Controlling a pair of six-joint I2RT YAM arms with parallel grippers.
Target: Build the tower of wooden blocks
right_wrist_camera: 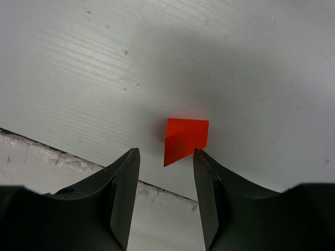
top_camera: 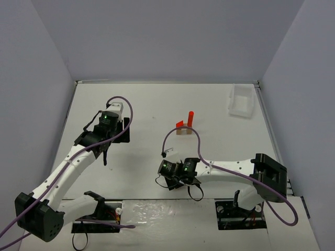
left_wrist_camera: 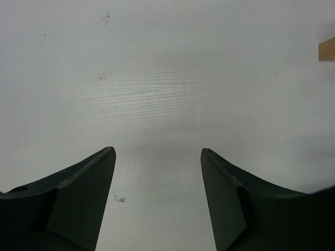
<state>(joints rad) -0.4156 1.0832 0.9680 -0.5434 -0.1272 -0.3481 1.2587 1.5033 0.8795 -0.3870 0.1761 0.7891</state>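
Nearest, by the desk's (top_camera: 141, 104) front edge, the right gripper (right_wrist_camera: 165, 151) has its jaws partly open around the near corner of a loose red-orange wedge (right_wrist_camera: 186, 137), the right finger at its edge, the left apart, nothing clamped. Farther back at 10 o'clock, the left gripper (left_wrist_camera: 157, 150) has its jaws about half open over bare desk, gripping nothing. Mid-desk stands the wood block tower (top_camera: 184, 127): a tan block (top_camera: 183, 133) with a small red wedge (top_camera: 179, 124) on top and an upright red cylinder (top_camera: 191, 117) at its right end, a white tray (top_camera: 241, 100) beyond at 2 o'clock.
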